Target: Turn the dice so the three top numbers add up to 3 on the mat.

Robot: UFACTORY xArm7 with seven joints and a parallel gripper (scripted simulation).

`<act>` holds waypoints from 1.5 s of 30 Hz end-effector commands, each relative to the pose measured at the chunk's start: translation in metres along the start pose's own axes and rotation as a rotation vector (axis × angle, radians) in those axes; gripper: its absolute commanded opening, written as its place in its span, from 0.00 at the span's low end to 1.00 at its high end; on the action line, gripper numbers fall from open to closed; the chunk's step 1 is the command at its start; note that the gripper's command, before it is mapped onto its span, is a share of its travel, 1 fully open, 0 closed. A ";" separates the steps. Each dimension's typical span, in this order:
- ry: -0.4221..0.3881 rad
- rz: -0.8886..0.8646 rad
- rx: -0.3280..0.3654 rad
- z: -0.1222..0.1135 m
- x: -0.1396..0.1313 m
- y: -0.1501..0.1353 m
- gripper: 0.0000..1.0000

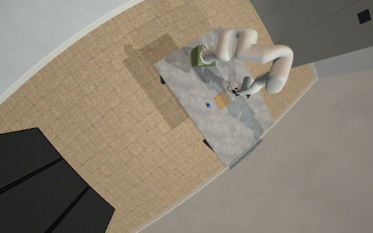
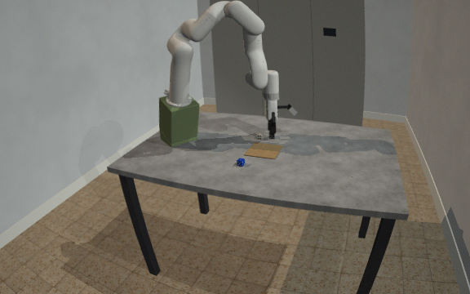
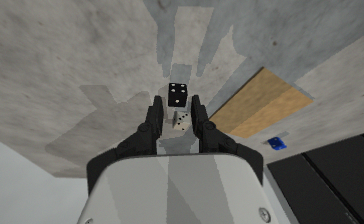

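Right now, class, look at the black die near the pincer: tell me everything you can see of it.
The black die is a small cube with white pips; the face towards the wrist camera shows four. It looks hard and matte. It lies flat on the grey table, off the tan mat, just beyond the tips of the pincer. A white die lies nearer, between the pincer's fingers. Whether the two dice touch cannot be told.
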State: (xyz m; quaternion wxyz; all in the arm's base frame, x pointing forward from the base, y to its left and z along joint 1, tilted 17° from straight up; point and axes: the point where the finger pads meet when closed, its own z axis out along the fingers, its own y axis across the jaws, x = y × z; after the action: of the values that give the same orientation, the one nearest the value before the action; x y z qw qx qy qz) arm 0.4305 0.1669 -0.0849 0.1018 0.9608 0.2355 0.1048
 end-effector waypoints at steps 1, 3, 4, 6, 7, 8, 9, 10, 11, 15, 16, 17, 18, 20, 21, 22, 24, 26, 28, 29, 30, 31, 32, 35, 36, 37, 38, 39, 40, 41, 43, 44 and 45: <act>0.003 0.000 0.001 -0.001 0.001 0.000 0.42; 0.003 0.000 0.001 -0.001 0.001 0.000 0.42; 0.003 0.000 0.001 -0.001 0.001 0.000 0.42; 0.003 0.000 0.001 -0.001 0.001 0.000 0.42; 0.003 0.000 0.001 -0.001 0.001 0.000 0.42; 0.003 0.000 0.001 -0.001 0.001 0.000 0.42; 0.003 0.000 0.001 -0.001 0.001 0.000 0.42; 0.003 0.000 0.001 0.000 0.001 0.000 0.42; 0.003 0.000 0.001 0.000 0.001 0.000 0.42; 0.003 0.000 0.001 0.002 0.001 0.000 0.42; 0.003 0.000 0.001 0.003 0.001 0.000 0.42; 0.003 0.000 0.001 0.004 0.001 0.000 0.42; 0.003 0.000 0.001 0.005 0.001 0.000 0.42; 0.003 0.000 0.001 0.008 0.001 0.000 0.42; 0.003 0.000 0.001 0.010 0.001 0.000 0.42; 0.003 0.000 0.001 0.012 0.001 0.000 0.42; 0.003 0.000 0.001 0.015 0.002 0.000 0.42; 0.003 0.000 0.001 0.019 0.002 0.000 0.42; 0.003 0.000 0.001 0.022 0.002 0.000 0.42; 0.003 0.000 0.001 0.023 0.002 0.000 0.42; 0.003 0.000 0.001 0.023 0.002 0.000 0.42; 0.003 0.000 0.001 0.023 0.002 0.000 0.42; 0.003 0.000 0.001 0.025 0.002 0.000 0.42; 0.003 0.000 0.001 0.027 0.002 0.000 0.42; 0.003 0.000 0.001 0.028 0.002 0.000 0.42; 0.003 0.000 0.001 0.028 0.002 0.000 0.42; 0.003 0.000 0.001 0.028 0.002 0.000 0.42; 0.003 0.000 0.001 0.028 0.002 0.000 0.42; 0.003 0.000 0.001 0.028 0.002 0.000 0.42; 0.003 0.000 0.001 0.028 0.002 0.000 0.42; 0.003 0.000 0.001 0.028 0.002 0.000 0.42; 0.003 0.000 0.001 0.028 0.002 0.000 0.42; 0.003 0.000 0.001 0.028 0.002 0.000 0.42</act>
State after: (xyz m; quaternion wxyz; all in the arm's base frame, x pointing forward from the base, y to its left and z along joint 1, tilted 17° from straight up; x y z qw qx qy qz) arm 0.4378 0.1628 -0.1126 0.1017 0.9608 0.2355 0.1049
